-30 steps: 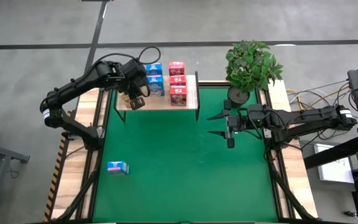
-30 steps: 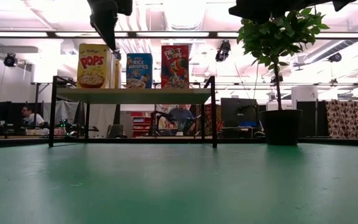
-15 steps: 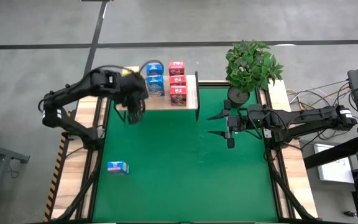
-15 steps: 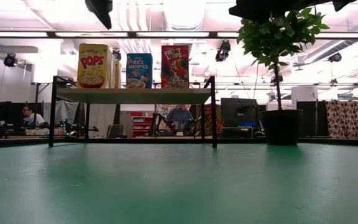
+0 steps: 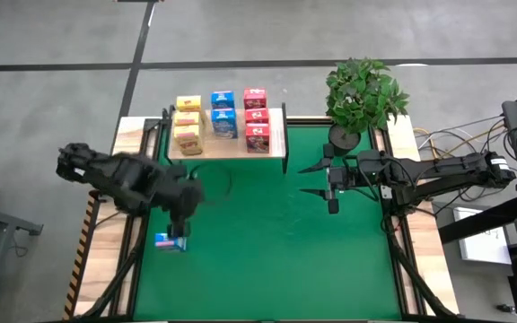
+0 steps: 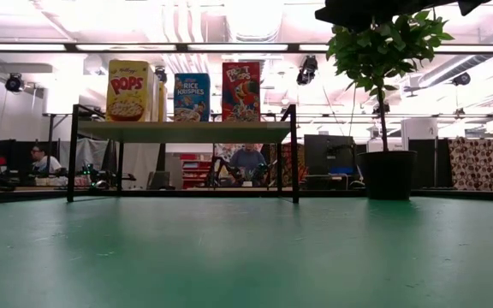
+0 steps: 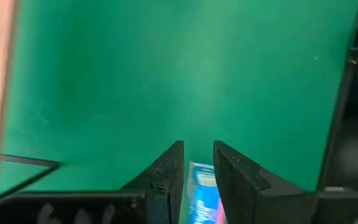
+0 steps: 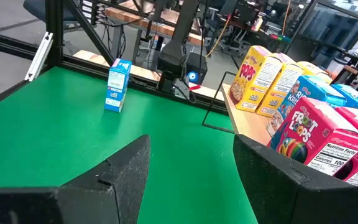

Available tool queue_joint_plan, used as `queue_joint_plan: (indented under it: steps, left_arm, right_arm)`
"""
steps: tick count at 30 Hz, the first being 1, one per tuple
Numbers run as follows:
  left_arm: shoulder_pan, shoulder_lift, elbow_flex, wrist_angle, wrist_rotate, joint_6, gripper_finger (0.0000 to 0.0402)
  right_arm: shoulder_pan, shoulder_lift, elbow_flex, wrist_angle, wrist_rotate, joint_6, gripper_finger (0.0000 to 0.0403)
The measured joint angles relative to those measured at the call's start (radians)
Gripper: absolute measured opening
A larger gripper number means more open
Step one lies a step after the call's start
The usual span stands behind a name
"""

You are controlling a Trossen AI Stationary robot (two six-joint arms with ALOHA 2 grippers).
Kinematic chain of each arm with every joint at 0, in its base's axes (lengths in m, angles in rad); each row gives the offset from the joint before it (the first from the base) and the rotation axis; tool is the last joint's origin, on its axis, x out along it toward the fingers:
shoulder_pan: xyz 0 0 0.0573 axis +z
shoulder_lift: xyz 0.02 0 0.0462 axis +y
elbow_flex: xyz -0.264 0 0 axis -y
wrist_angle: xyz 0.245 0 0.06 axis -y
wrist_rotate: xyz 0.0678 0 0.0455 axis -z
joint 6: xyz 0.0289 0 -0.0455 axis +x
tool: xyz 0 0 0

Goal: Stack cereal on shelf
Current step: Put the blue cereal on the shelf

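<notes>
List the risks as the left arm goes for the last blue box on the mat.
The left pincer hangs above the blue box with its jaws narrow; lowering like that could knock the upright box over. The shelf already holds eight boxes, so placing the ninth risks bumping the blue row.

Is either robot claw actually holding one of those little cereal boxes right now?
No. The left gripper hangs above the lone blue box on the mat, not gripping it. The right gripper is open and empty.
</notes>
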Motion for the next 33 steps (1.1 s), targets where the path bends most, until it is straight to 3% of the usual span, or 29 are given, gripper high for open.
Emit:
queue_joint_plan:
  steps: [7,11,16,23,28,33]
  left_arm:
    - [-0.25,0.017,-0.005,0.0,-0.069,-0.251,0.0068]
    - [-0.339,0.031,-0.005,0.0,-0.106,-0.347,0.0071]
    - [-0.386,0.06,-0.005,0.0,-0.088,-0.46,0.0099]
    - [-0.398,0.114,-0.032,0.001,-0.089,-0.542,0.018]
    - [-0.416,0.125,-0.146,0.001,-0.08,-0.57,0.0229]
    - [-0.463,0.116,-0.264,0.0,-0.054,-0.589,0.0242]
  right_arm:
    - [0.0,0.0,0.0,0.009,0.0,-0.003,0.0221]
    - [0.0,0.0,0.0,0.01,0.0,-0.004,0.0221]
    - [0.0,0.0,0.0,0.038,0.0,-0.054,0.0221]
    - [0.0,0.0,0.0,0.053,0.0,-0.113,0.0221]
    - [0.0,0.0,0.0,0.065,0.0,-0.152,0.0221]
    - [0.0,0.0,0.0,0.07,0.0,-0.169,0.0221]
